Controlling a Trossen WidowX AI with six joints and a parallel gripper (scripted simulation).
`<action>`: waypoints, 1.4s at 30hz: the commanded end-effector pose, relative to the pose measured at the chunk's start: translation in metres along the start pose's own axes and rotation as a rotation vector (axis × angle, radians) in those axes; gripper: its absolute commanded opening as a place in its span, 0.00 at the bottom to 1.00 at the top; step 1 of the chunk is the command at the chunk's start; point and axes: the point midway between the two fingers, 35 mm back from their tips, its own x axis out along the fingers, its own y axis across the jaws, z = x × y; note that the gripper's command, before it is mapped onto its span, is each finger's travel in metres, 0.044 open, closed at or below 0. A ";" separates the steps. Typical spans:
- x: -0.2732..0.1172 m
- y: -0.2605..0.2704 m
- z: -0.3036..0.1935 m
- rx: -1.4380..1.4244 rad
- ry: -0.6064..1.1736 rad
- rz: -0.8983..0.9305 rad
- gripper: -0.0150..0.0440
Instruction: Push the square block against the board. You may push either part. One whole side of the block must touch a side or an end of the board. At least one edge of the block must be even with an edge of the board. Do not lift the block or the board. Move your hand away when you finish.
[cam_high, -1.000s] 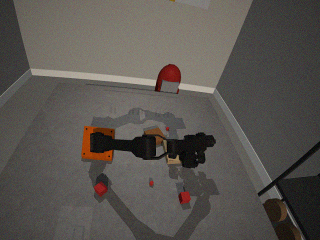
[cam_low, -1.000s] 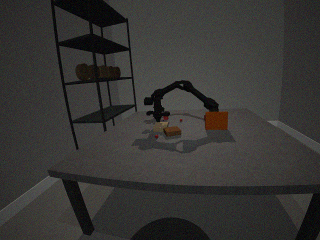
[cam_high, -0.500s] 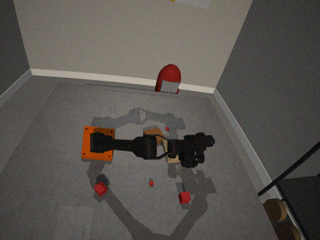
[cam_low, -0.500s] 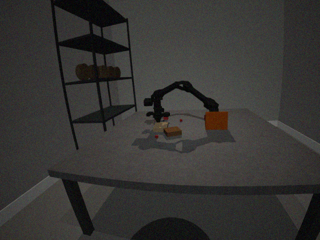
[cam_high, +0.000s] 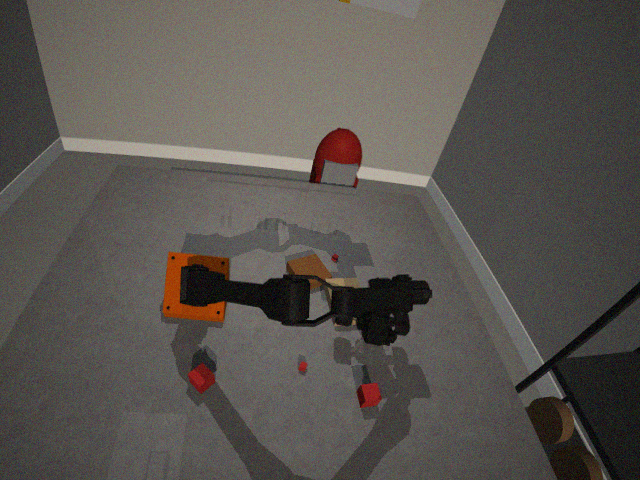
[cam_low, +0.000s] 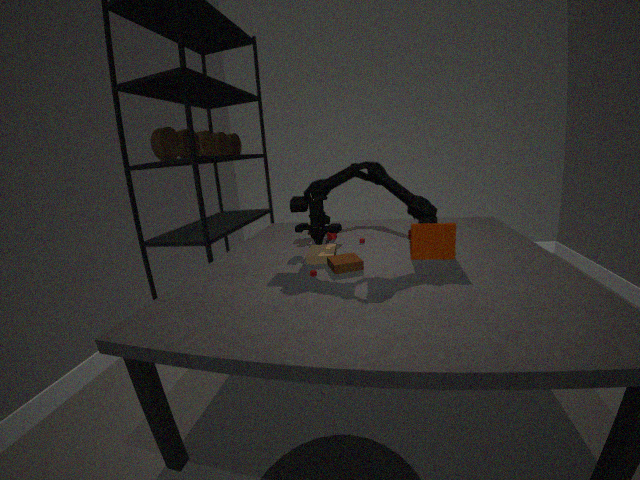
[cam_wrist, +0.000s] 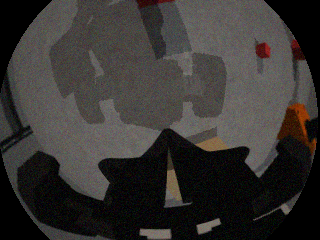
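From above, the brown block (cam_high: 308, 266) (cam_low: 345, 264) lies beside the pale board (cam_high: 341, 282) (cam_low: 317, 256) (cam_wrist: 212, 145), partly hidden by my arm (cam_high: 248, 292) (cam_low: 393, 187); outside, they look near-touching; at the wrist, my gripper (cam_high: 378, 333) (cam_low: 318, 241) (cam_wrist: 167, 131) is closed, empty; an off-centre push could twist the board.

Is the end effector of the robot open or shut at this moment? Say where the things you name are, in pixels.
Shut: in the wrist view, the fingertips of the end effector (cam_high: 378, 329) (cam_low: 318, 242) (cam_wrist: 169, 131) meet in one point.

small red cube (cam_high: 302, 366) (cam_low: 361, 240) (cam_wrist: 263, 50) apart from larger ones, passable gaps between
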 end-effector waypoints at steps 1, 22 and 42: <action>-0.001 0.001 0.007 0.000 0.001 0.001 0.25; -0.056 0.001 0.013 -0.023 0.002 0.001 0.25; -0.059 0.014 -0.060 -0.705 0.013 0.013 0.25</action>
